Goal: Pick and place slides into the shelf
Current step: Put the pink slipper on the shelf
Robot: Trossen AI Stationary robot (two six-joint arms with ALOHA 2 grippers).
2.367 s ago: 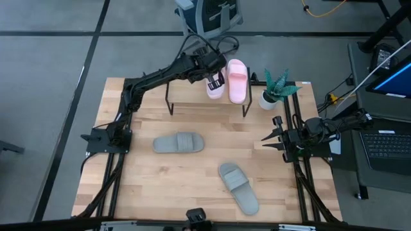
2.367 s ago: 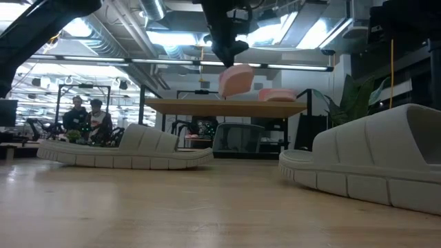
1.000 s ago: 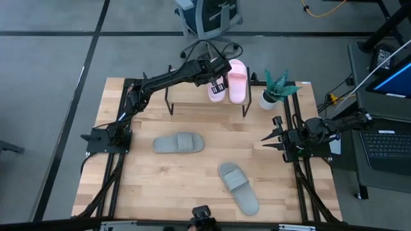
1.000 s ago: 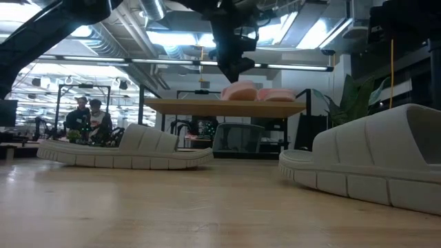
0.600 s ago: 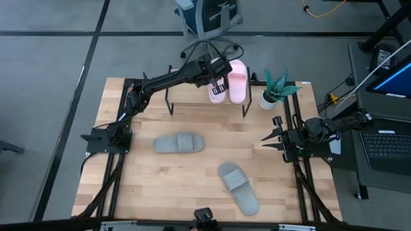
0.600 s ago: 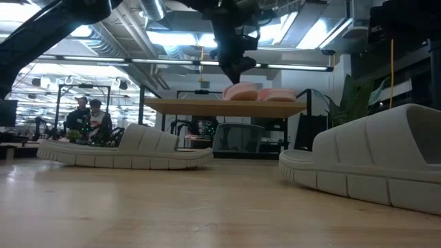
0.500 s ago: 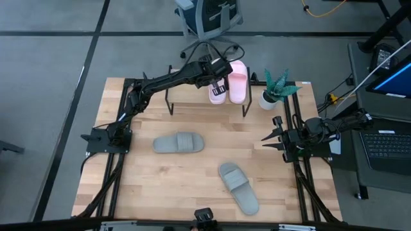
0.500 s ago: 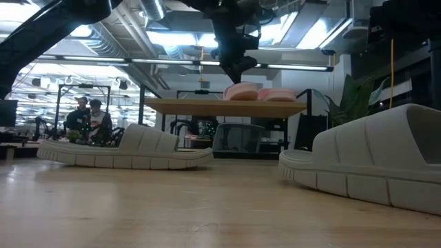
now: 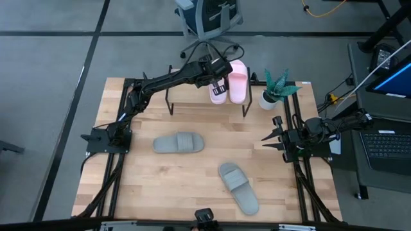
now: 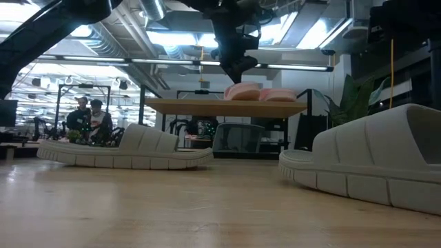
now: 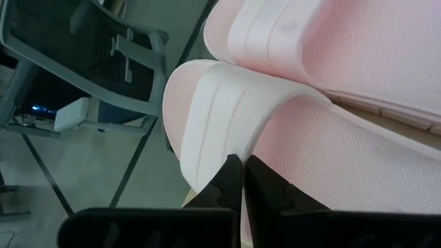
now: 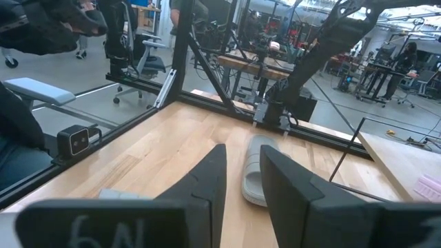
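Shelf (image 9: 192, 96) as half a second before; left tool (image 9: 217, 81) shut on pink slide (image 9: 217, 94); right tool (image 9: 270, 138) empty, fingers apart

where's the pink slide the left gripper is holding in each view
High view: the held pink slide lies on the shelf, left of the other pink slide.
Low view: on the shelf board, under the left gripper.
Left wrist view: in the middle and lower right, strap pinched.
Right wrist view: a bit of pink slide at the right edge.
Shared landmark: the other pink slide beside it.
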